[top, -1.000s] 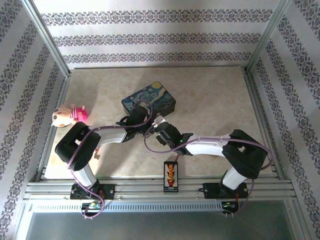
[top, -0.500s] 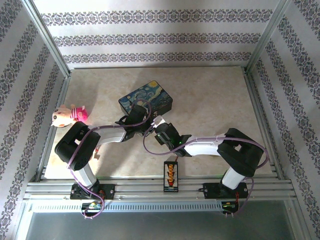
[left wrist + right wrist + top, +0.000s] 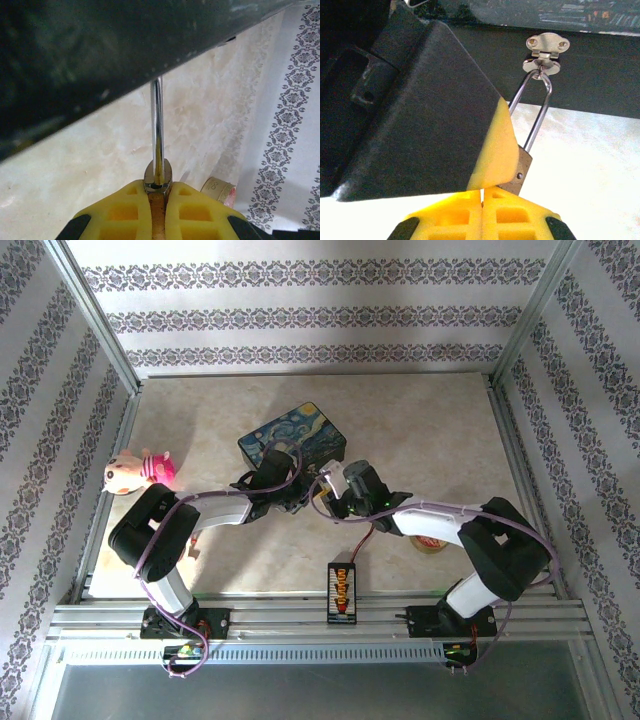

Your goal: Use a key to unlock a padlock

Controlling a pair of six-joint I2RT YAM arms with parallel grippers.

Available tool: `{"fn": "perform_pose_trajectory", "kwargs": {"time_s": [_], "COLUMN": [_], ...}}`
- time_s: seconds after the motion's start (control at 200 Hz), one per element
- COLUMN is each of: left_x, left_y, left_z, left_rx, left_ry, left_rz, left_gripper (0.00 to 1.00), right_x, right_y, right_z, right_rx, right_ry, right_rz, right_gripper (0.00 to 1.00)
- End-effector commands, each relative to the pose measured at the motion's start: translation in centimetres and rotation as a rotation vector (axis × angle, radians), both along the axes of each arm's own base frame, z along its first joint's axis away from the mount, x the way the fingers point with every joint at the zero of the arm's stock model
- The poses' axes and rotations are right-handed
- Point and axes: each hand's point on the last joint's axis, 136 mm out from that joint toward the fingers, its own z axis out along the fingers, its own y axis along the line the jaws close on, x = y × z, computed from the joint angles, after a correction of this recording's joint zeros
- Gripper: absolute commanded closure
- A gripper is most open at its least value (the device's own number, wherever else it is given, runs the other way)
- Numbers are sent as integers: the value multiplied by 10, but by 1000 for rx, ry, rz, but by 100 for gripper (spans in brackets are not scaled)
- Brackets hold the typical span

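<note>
The padlock [image 3: 519, 172] hangs by its shackle from the silver clasp [image 3: 543, 54] on the blue box [image 3: 295, 437], with its brass body clamped in the jaws of the left gripper [image 3: 157, 192]. The right gripper [image 3: 482, 197] sits just under the lock's base, jaws pressed together (whether the key is pinched between them cannot be told). A clean turn probably needs the left grip held firm while the right wrist rotates about the lock's axis, without levering the thin shackle sideways.
</note>
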Motion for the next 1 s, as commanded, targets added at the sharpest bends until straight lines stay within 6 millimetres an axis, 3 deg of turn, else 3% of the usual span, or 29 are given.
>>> {"fn": "perform_pose_trajectory", "kwargs": {"time_s": [0.0, 0.1, 0.23, 0.265, 0.315, 0.45, 0.994], "left_x": [-29, -30, -29, -29, -29, -28, -29], "left_y": [-3, -3, -2, -2, -3, -4, -5], "left_z": [-16, -17, -17, -17, -15, -13, -12], "left_rx": [8, 6, 7, 6, 1, 6, -14], "left_ry": [114, 117, 121, 121, 120, 112, 109], "left_rz": [-59, -56, -53, -52, -54, -62, -63], "left_gripper": [100, 100, 100, 100, 100, 100, 99], "right_x": [-8, -8, -11, -11, -11, -7, 19], "right_y": [-2, -7, -10, -9, -8, -6, -11], "right_z": [6, 1, -4, -4, -5, -6, 1], "right_rx": [48, 7, -79, -88, -88, -72, 497], "right_ry": [51, 24, -43, -51, -49, -27, 468], "right_rz": [29, -4, -32, -31, -29, -44, -143], "right_gripper": [100, 100, 89, 90, 100, 100, 100]}}
